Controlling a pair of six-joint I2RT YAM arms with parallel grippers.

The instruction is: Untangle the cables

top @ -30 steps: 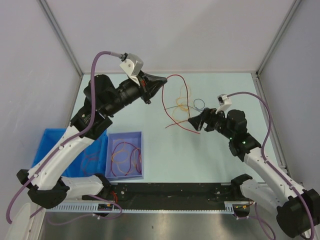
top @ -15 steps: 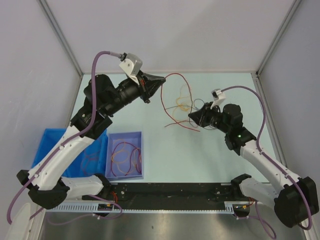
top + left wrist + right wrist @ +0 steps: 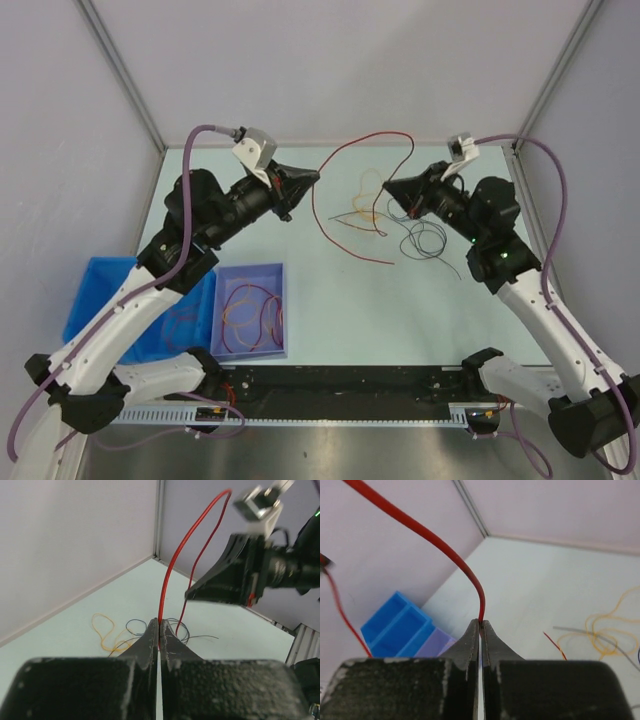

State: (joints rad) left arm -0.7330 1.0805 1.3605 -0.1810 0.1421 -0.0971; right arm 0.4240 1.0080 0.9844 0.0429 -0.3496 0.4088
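Left pincer (image 3: 159,622) clamped tight on red cable (image 3: 167,575). The cable rises from the tips, arcs to the top of frame, and comes back down to the tip of the right pincer (image 3: 192,594). Orange cable loop (image 3: 102,630) and dark cables (image 3: 182,632) lie on the pale tabletop (image 3: 100,600) beyond.

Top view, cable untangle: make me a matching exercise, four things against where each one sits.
1 red cable
2 orange cable
3 dark cable
4 purple bin

A beside the blue bin, wire loops inside
B loose on the table, on the near side of the right gripper
C pinched by left gripper and right gripper, arching off the table
D loose on the table, between the two grippers

Pairs: 1-C, 2-D, 3-B, 4-A
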